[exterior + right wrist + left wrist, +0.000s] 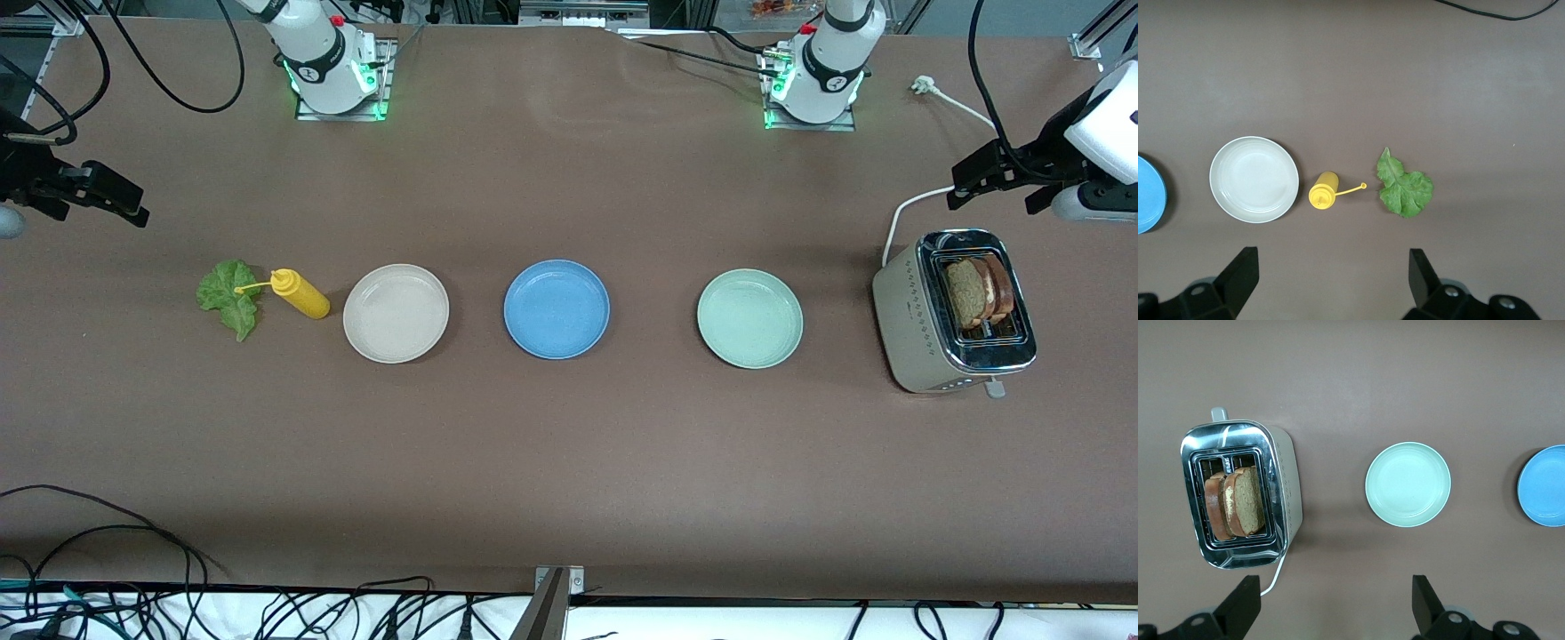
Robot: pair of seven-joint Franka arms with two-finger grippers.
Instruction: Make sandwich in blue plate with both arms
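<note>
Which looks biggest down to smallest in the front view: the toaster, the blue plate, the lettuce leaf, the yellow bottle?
1. Silver-and-beige toaster, clearly largest.
2. Round blue plate.
3. Ruffled green lettuce leaf.
4. Yellow squeeze bottle.

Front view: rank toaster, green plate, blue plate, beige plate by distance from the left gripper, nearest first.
Left gripper, open, hangs above the table by the toaster.
1. Toaster, at the left arm's end.
2. Pale green plate.
3. Blue plate, centre.
4. Beige plate, toward the right arm's end.
</note>
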